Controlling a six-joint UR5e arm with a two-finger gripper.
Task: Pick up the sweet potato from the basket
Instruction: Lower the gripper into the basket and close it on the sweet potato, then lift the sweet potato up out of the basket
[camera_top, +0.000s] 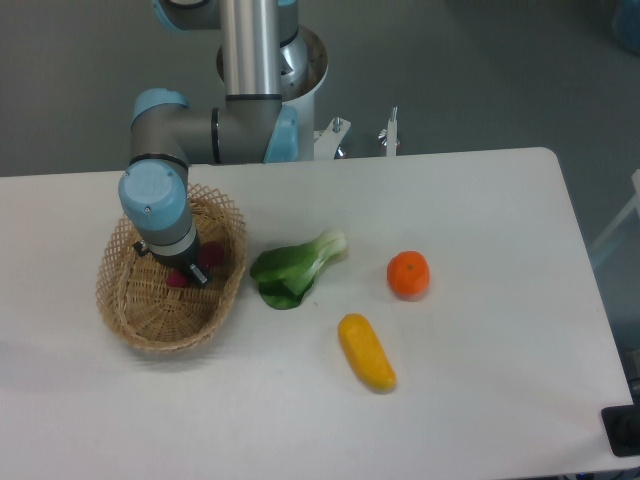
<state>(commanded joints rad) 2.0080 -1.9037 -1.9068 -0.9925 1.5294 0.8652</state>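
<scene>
White rectangular table (480, 200), smooth matte top, its near edge cut off by the frame. Grey-and-blue jointed robot arm (215, 135) reaches down at ten o'clock of the table's centre. Oval light-tan woven wicker basket (150, 320), lacy looped rim, lies at nine o'clock. Leafy green bok choy with pale stalk (297, 265) is just beside the basket at its three o'clock. Long glossy yellow squash (366, 352) lies at five o'clock of the greens. Round orange fruit (408, 274) sits near the squash, at one o'clock of it. Small reddish-purple sweet potato (211, 257) lies inside the basket, mostly hidden; only dull red patches show either side of the dark two-finger gripper (193, 273). Fingers straddle the tuber; whether they clamp it, cannot tell.
</scene>
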